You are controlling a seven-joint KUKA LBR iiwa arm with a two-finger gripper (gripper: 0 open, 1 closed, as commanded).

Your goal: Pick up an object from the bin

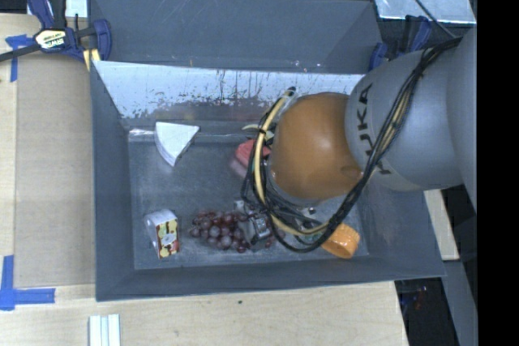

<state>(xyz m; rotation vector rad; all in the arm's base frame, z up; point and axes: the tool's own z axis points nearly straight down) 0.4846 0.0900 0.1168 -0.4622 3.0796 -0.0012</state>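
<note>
My gripper point(259, 228) is low over the bin floor near the front wall, mostly hidden under the arm's orange cover. It is at the right end of a bunch of dark purple grapes point(216, 229), and I cannot tell whether it touches the bunch. A pink-red thing point(242, 156) lies just behind the gripper, partly hidden by the cover. An orange rounded thing point(343, 241) sticks out to the right of the gripper by the front wall.
A small yellow-and-white carton point(165, 233) stands in the front left corner, left of the grapes. A white wedge point(175, 140) lies at the back left of the bin floor. The arm and its cables cover the bin's right half.
</note>
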